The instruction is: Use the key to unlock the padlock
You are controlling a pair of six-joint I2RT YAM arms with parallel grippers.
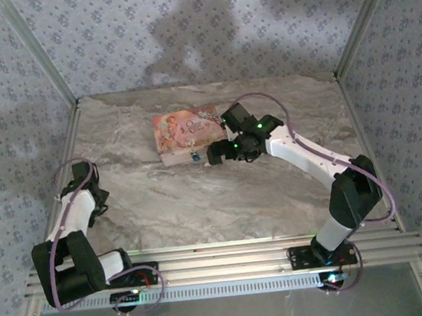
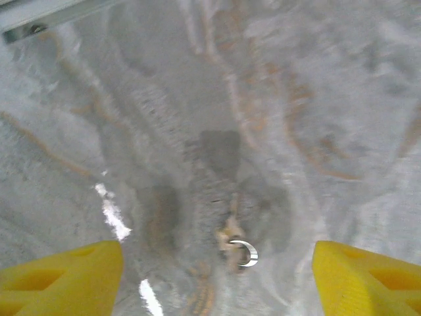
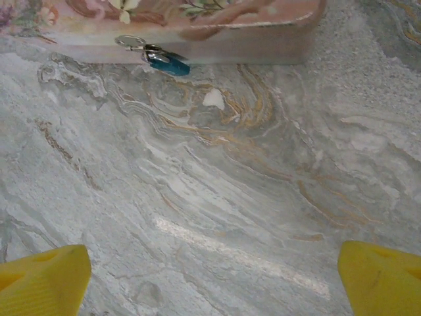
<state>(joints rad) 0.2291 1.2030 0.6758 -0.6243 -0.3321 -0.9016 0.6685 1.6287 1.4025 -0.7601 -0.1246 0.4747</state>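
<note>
- Right wrist view: the padlock (image 3: 168,64), a tiny bluish body, hangs on the front wall of the pink picture-printed box (image 3: 197,26). Its shackle is hooked through a small metal loop on that wall, so it is tethered to the box.
- The right fingers (image 3: 46,273) stand wide apart with nothing between them. They point at the box front from just beside it, probably to get at the lock and steady it for the key.
- Left wrist view: the left fingers (image 2: 66,276) are also spread wide and empty, straddling a bright metal ring (image 2: 245,253). A blurred tan piece joins it, most likely the key (image 2: 230,232), lying flat on the desk.
- Top external view: the left arm works well apart from the pink box, on the desk's near-left side, so the key must be lifted and carried across.
- Step in hand, as I judge it: picking up the key. The lock is not yet touched.
</note>
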